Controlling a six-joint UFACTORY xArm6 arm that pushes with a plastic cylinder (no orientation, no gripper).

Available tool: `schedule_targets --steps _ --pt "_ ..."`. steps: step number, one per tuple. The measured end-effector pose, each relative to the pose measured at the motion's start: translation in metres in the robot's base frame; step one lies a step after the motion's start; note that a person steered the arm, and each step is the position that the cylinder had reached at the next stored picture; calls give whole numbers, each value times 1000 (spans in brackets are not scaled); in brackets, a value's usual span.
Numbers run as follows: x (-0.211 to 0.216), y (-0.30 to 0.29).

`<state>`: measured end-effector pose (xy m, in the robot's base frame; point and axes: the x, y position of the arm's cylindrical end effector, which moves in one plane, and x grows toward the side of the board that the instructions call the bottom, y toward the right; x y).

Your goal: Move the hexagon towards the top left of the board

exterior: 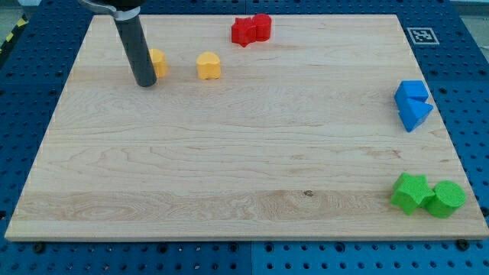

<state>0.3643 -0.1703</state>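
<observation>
The tip [145,82] is seen at the board's [229,168] upper left, touching the left side of a yellow block [158,62], partly hidden, presumably the hexagon; no hand is fitted, so no grip state can be told; a yellow heart [208,66] lies near, to the right; red blocks [251,30] are noted at top; blue blocks [413,104] at right; green blocks [428,194] at lower right.

My tip [144,82] sits touching the left side of a yellow-orange hexagon block [158,62], and a yellow heart-shaped block [208,66] sits further right.
</observation>
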Motion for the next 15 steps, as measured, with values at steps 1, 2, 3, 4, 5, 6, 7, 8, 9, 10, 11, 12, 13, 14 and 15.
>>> schedule_targets --steps 1,2,3,4,5,6,7,8,9,10,11,12,13,14,15 --pt "-18 -7" --pt "-21 1" --pt "7 8" --pt "-5 34" --pt "-33 23" --pt "-50 20" --pt "-64 16" --pt "-66 40" --pt "-74 35" --pt "-84 -6" --pt "-89 -20" --pt "-87 -16" --pt "-49 -13" --pt "-14 5" --pt "12 29"
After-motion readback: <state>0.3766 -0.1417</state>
